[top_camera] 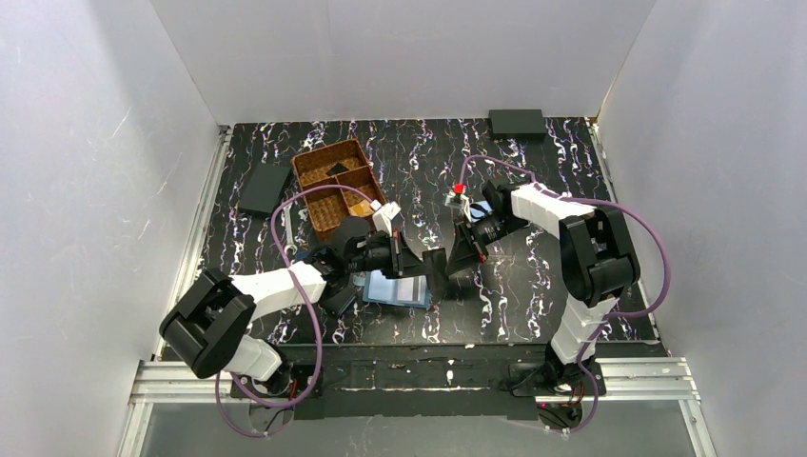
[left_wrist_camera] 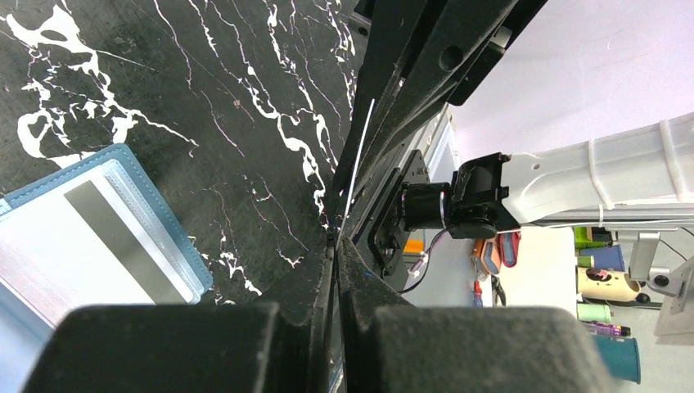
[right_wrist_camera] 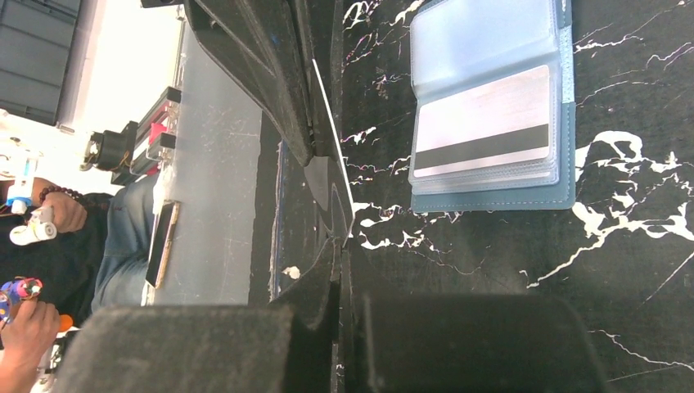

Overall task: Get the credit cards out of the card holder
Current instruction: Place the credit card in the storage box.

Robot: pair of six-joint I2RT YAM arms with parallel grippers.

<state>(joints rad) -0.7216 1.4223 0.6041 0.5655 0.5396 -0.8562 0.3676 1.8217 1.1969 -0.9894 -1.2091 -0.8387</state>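
One credit card [top_camera: 436, 267] hangs edge-on above the table between both grippers. In the left wrist view its thin white edge [left_wrist_camera: 358, 155] runs from my left gripper [left_wrist_camera: 336, 239], shut on it, up to the right arm's fingers [left_wrist_camera: 409, 90]. In the right wrist view the same credit card [right_wrist_camera: 331, 139] sits in my right gripper [right_wrist_camera: 340, 242], also shut on it. The steel-blue card holder [top_camera: 385, 290] [left_wrist_camera: 155, 196] [right_wrist_camera: 491, 201] lies open flat on the table below. Another credit card [right_wrist_camera: 483, 123] [left_wrist_camera: 106, 229] with a dark stripe sits in its clear pocket.
A wicker basket [top_camera: 338, 186] with compartments stands behind the left arm. A black wallet [top_camera: 264, 188] lies at the far left, a dark box [top_camera: 517, 122] at the back right. A small red-topped object [top_camera: 458, 193] sits near the right wrist.
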